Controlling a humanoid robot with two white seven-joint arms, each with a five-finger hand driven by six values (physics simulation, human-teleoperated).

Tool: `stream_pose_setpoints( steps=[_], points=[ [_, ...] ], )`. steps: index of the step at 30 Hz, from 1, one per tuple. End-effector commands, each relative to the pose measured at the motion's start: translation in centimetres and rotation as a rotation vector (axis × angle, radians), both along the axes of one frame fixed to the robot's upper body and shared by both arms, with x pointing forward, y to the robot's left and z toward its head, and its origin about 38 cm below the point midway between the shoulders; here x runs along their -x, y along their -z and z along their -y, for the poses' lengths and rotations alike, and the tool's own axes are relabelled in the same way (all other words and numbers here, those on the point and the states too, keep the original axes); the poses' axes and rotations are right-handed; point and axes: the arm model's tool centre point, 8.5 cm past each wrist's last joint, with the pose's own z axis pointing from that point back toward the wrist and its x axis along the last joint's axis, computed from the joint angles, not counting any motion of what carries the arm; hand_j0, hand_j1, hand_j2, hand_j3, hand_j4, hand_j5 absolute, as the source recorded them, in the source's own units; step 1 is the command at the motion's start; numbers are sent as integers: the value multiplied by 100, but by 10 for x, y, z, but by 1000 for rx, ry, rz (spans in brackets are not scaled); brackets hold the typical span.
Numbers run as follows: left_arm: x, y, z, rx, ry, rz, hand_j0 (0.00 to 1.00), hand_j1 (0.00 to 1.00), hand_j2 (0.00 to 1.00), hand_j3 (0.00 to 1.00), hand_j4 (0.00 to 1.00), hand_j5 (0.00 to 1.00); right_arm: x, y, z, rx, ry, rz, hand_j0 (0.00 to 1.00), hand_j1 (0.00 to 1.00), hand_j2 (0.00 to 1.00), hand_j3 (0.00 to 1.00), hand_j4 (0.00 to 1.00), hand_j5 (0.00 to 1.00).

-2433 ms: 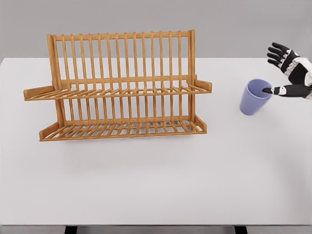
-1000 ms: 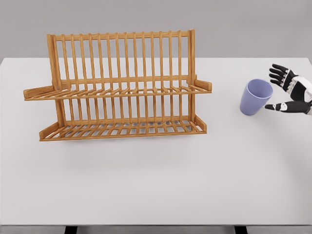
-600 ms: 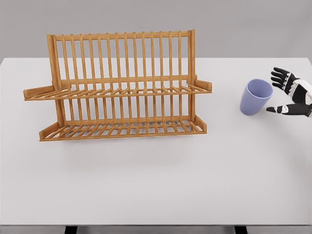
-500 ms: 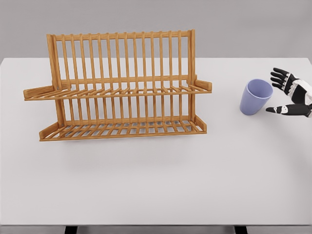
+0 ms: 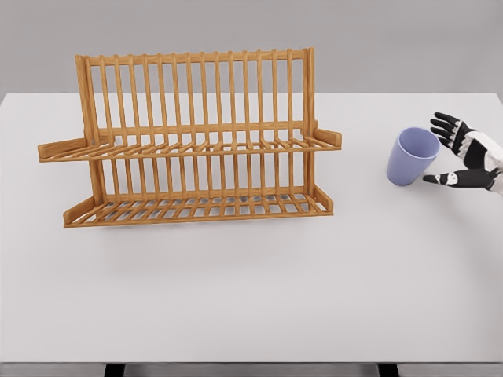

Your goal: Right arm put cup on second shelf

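Observation:
A lilac cup (image 5: 412, 156) stands on the white table (image 5: 251, 298) at the right, upright with its mouth facing up. My right hand (image 5: 437, 153) comes in from the right edge, just right of the cup, fingers spread open and not touching it; the thumb points at the cup's lower side. The wooden two-tier dish rack (image 5: 192, 137) stands at the left-centre, its upper shelf (image 5: 189, 148) and lower shelf (image 5: 196, 207) both bare. The left arm is out of view.
The rack's upper shelf arm (image 5: 328, 138) juts toward the cup, with a gap of table between them. The table's front edge (image 5: 251, 363) runs along the bottom of the picture.
The right hand dropped from above the cup's rim, drew back to the right, then edged a little back toward the cup. The cup has stayed in place.

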Motion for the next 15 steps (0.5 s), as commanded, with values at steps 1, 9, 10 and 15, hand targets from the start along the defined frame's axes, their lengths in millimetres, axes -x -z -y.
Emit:
stream_pose_setpoints(
  steps=[1, 9, 10, 15],
  points=[
    [0, 0, 0, -1, 0, 0, 100, 100, 100, 100, 100, 100, 0, 0, -1, -8, 0, 2, 100, 100, 100, 100, 100, 100],
    [0, 0, 0, -1, 0, 0, 100, 100, 100, 100, 100, 100, -3, 2, -9, -18, -10, 4, 100, 100, 100, 100, 100, 100],
    [0, 0, 0, -1, 0, 0, 100, 100, 100, 100, 100, 100, -4, 3, -10, -19, -12, 3, 100, 100, 100, 100, 100, 100],
    [0, 0, 0, -1, 0, 0, 100, 100, 100, 100, 100, 100, -4, 4, -13, -22, -14, 4, 100, 100, 100, 100, 100, 100]
  ],
)
